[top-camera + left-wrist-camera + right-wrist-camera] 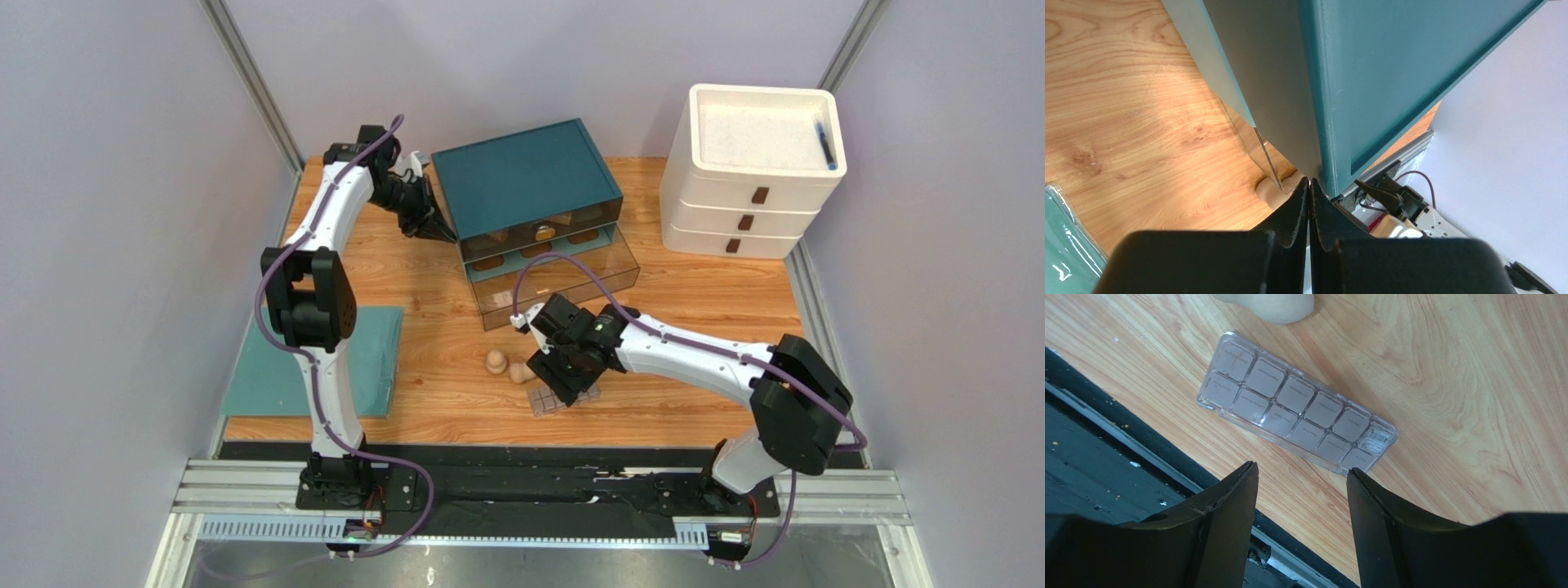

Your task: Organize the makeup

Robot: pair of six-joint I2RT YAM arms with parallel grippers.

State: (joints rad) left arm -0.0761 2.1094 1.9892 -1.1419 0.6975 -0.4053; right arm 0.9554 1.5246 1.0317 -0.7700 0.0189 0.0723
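Fingers (1229, 496) of the right gripper (1301, 471) hang parted and empty above the flat, clear palette (1296, 410). The left gripper (1309, 184) sits pinched shut by the smooth teal box (1389, 73).

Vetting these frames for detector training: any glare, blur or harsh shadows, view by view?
Top external: even light, only soft shadows, sharp throughout. Left wrist: table grain crisp, glossy highlights on the teal mat, left fingers dark with little detail. Right wrist: palette sharp, with one bright glint on a corner cell; right fingers nearly black.
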